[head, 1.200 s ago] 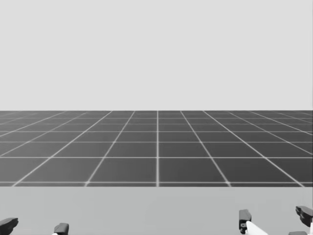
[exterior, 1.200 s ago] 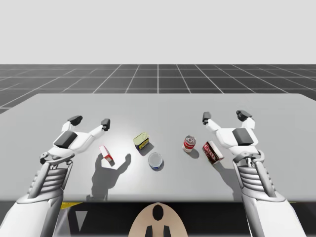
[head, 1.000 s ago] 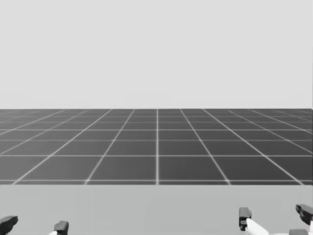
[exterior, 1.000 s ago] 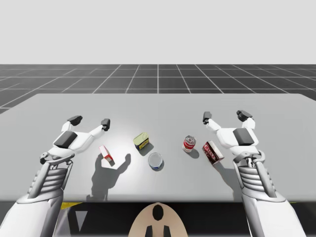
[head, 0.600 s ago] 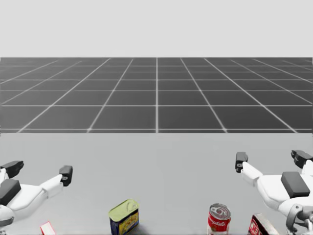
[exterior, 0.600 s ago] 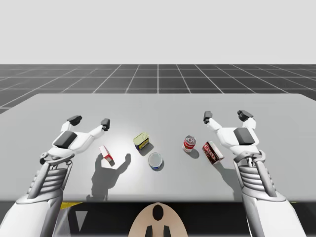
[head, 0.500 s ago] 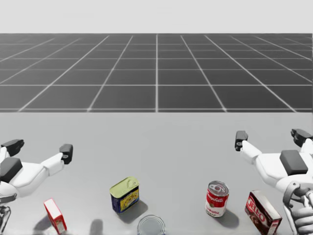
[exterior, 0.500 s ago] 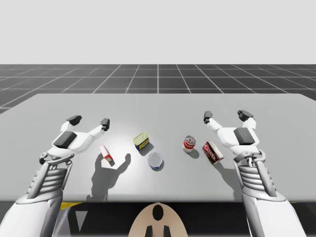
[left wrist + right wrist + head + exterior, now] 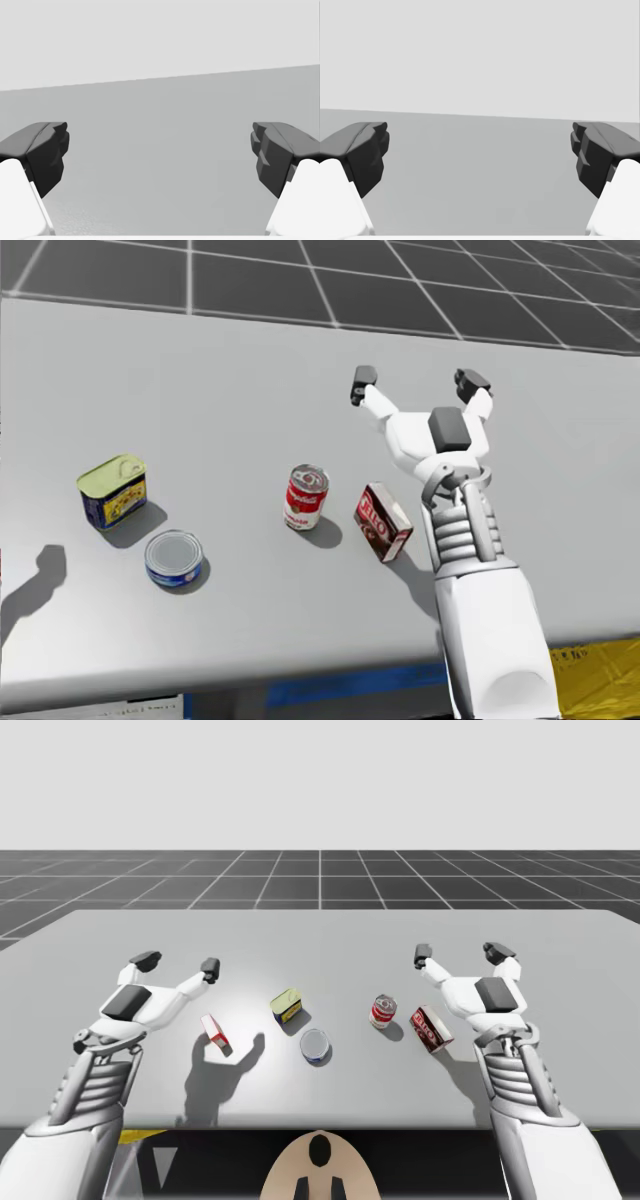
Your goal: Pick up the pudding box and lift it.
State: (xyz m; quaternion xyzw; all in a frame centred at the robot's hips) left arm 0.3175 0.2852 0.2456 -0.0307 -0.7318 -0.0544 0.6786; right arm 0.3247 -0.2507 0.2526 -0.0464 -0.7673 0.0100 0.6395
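Pudding box (image 9: 432, 1027): a dark red box resting on the grey table (image 9: 320, 935), turned at an angle to the table's near edge. It sits on the robot's right side, just beside the right wrist and nearer to the robot than the fingertips. The right gripper (image 9: 458, 954) has its jaws spread wide and holds nothing. Its wrist view has only bare table surface between the dark fingers (image 9: 367, 150). A red and white can (image 9: 384, 1011) stands upright near the box, on the side toward the table's middle. Further that way are a blue tin with a yellow top (image 9: 287, 1005) and a flat round blue can (image 9: 315, 1046). A small red and white box (image 9: 215, 1033) lies near the left arm. The left gripper (image 9: 178, 963) is likewise spread wide and holds nothing, well apart from the pudding box.
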